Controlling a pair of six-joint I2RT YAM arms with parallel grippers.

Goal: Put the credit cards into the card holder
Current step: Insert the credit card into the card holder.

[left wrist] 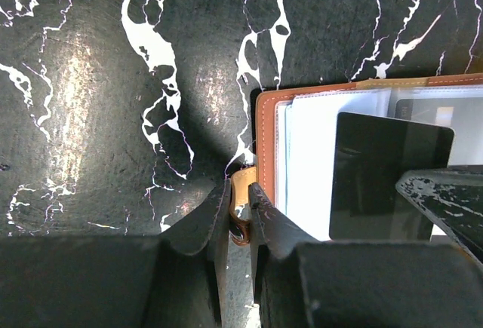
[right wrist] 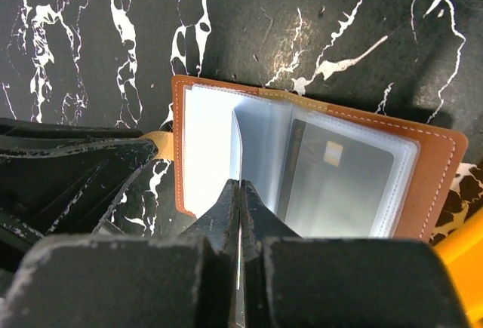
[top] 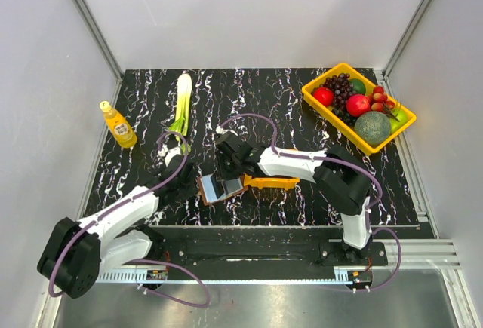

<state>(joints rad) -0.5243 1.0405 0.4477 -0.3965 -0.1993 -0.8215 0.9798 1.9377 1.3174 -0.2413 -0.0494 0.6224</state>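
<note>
Open brown leather card holder (right wrist: 439, 185), long axis left-right: left end effector (left wrist: 240, 194) pinches its tab (left wrist: 241, 181); right end effector (right wrist: 239, 191) clamps a thin grey card (left wrist: 381, 170).

You find the card holder (top: 223, 188) hemmed in: left gripper (left wrist: 240, 192) pinching its left tab, right gripper (right wrist: 239, 188) over its middle, orange bin (top: 273, 183) just beside its right edge. Free tabletop (top: 264, 102) lies beyond, between leek (top: 181, 100) and fruit tray (top: 321, 78).
</note>
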